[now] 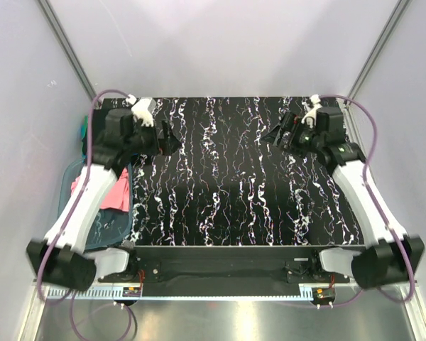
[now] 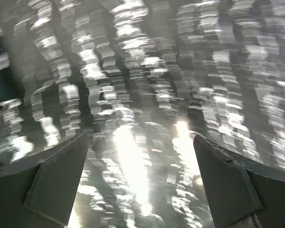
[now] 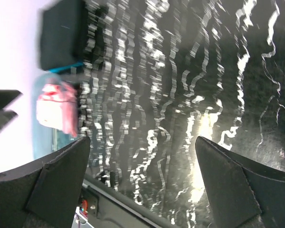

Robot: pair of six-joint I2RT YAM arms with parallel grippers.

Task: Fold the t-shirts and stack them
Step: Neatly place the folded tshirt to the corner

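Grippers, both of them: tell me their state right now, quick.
Left gripper: open, holding nothing.
Right gripper: open, holding nothing.

Left of table [image 1: 234, 192], off its edge: tub [image 1: 121, 231]. In tub: t-shirt [image 1: 119, 190], partly hidden by left arm [image 1: 85, 206] passing above. Over table's far-left corner: left gripper [image 1: 176, 144]. Over far-right corner: right gripper [image 1: 273, 135], well apart from left gripper, facing it across the width.
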